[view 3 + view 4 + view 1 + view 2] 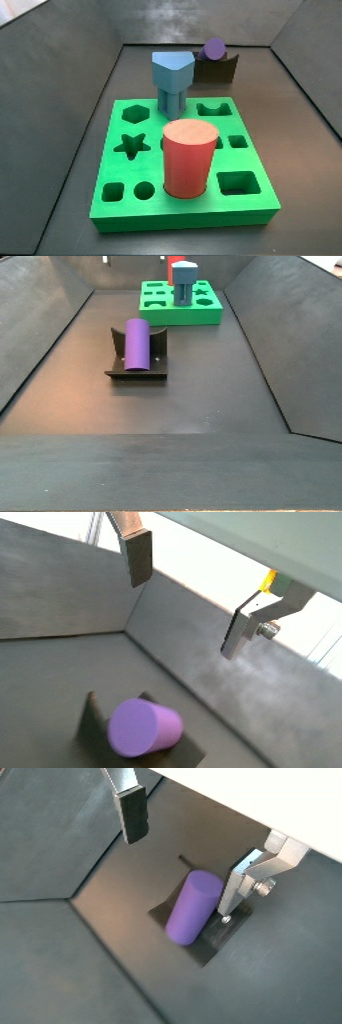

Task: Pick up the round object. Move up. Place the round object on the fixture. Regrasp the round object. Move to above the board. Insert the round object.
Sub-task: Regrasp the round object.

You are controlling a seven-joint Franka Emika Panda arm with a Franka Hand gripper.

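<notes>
We see the gripper (187,863) spread wide and holding nothing, its fingers (138,557) hanging above the floor and clear of everything. Below it the round object (191,907) lies on its side across the fixture (135,359), resting in the notch. In a side view the board (254,204) sits nearer, with the red cylinder (189,159) and the blue peg (170,82) standing upright in its cut-outs.

Lighting: even, diffuse, fairly bright. Shadows: soft, faint, on the dark grey matte desk (201,386). Glare: none. Focus: slightly soft; resolution low.
</notes>
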